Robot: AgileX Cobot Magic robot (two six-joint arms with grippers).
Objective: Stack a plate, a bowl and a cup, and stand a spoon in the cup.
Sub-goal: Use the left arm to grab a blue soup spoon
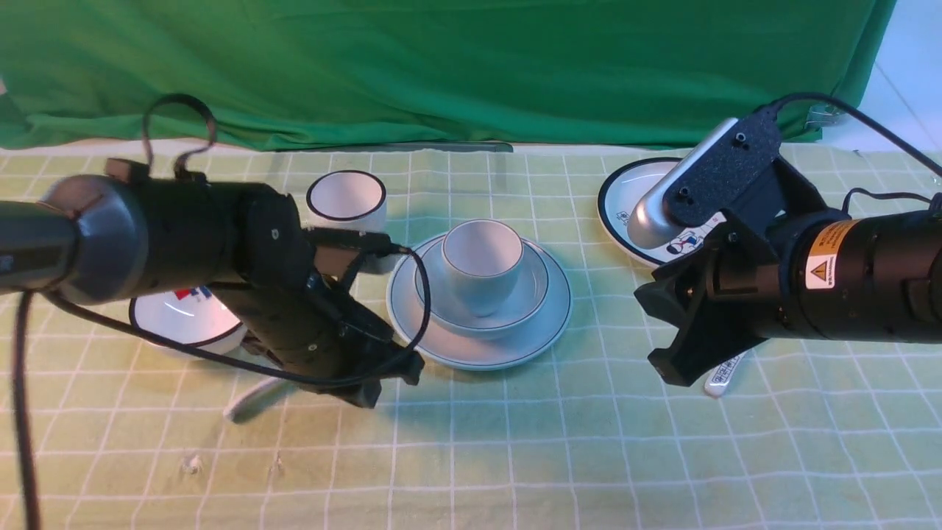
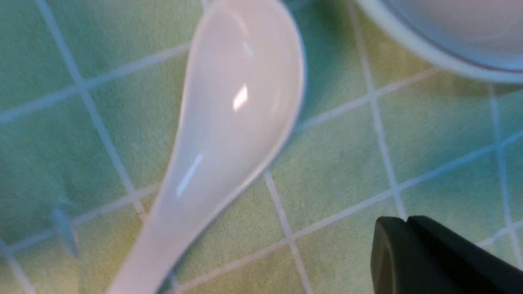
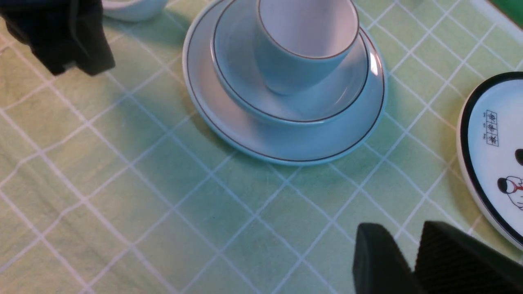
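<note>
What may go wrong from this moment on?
1. The left gripper is shut beside the spoon, not on it, so it may rise with nothing.
2. The spoon lies close to the plate; a sweep toward it might knock the stacked bowl and cup.

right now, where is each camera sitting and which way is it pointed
Front view: between left arm and right arm, facing forward over the checked cloth at the cup in the bowl on the plate; both showing.
Left wrist view: on the left arm, looking down at the plain spoon; shut left claw tips show.
Right wrist view: on the right arm, facing the stack; open right claw shows.
Shared: front and right wrist views both show the stack and left claw.
</note>
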